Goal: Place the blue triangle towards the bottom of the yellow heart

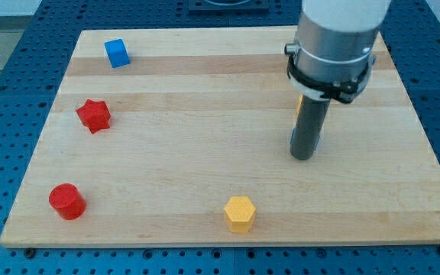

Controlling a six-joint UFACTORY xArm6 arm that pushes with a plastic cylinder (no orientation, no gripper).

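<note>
My tip (302, 157) rests on the wooden board (205, 99) at the view's right. A blue block (321, 138), its shape not clear, shows only as thin slivers on both sides of the rod, just behind the tip. A yellow-orange sliver (299, 105) peeks out left of the rod, higher up, under the arm's grey body; its shape is hidden too. The tip seems to touch or nearly touch the blue block on its bottom side.
A blue cube (116, 53) sits at the top left. A red star (93, 115) is at the left, a red cylinder (67, 201) at the bottom left, and a yellow hexagon (240, 213) near the bottom edge.
</note>
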